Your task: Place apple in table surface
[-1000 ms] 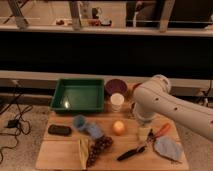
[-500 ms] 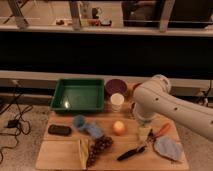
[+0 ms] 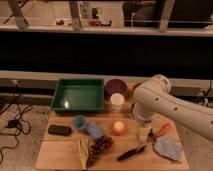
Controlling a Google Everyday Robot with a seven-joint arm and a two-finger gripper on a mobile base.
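Stretching in from the right edge, the white robot arm point(image 3: 160, 102) is cut off there, so its base is not seen, and its bulky joint hides part of the table surface point(image 3: 57, 156) behind it. The gripper point(image 3: 144, 133) is found just right of the apple point(image 3: 118, 128), well above the wood and pointed downward; its fingers are only faintly made out, spread apart with nothing seen between them. The apple is set on the tan planks, apart from the gripper and touched by nothing. Behind the apple a white cup point(image 3: 117, 101) is seen, and behind that a dark purple bowl point(image 3: 116, 86). A green tray point(image 3: 80, 95) is placed behind and left of the apple. Two blue things point(image 3: 87, 126) left of the apple cannot be identified, nor can the flat black object point(image 3: 60, 130) further left. A grape bunch point(image 3: 100, 146) is laid in front of the apple, beside a pale yellow item point(image 3: 83, 150) of unclear kind. A black-handled tool point(image 3: 131, 153), an orange-handled tool point(image 3: 162, 131) and a blue-grey cloth-like shape point(image 3: 168, 148) are spread right of the apple. Cables point(image 3: 12, 117) are strewn on the speckled floor, and a dark wall with lit glazing above is seen behind.
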